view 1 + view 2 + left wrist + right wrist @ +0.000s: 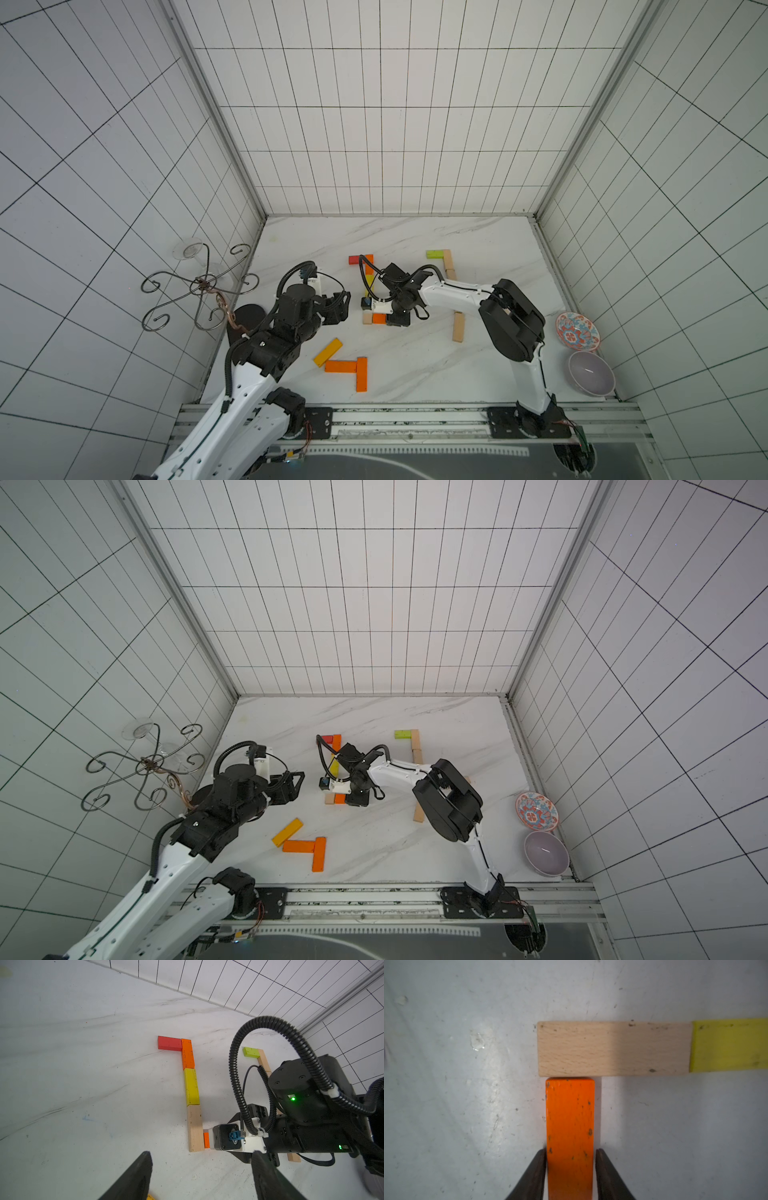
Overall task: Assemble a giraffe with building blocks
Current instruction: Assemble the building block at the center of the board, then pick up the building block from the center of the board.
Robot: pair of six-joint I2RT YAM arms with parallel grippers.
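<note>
On the white marble-look tabletop [83,1084], the plain beech-coloured rectangular wooden block [612,1049] ends a straight line of blocks. A yellow rectangular block [729,1045] touches one of its ends, followed by an orange rectangular block [187,1054] and a red rectangular block [169,1043] turned sideways at the tip. A second orange block [570,1118] lies flat at a right angle, its end butted against the beech block's long side near the free end. The right gripper [571,1150] straddles this block with its black fingers [533,1176] barely parted. A thin sliver of table shows beside one finger, so nothing is clamped. The left gripper [200,1167] hovers near the beech block, its fingers [135,1178] spread wide and empty.
</note>
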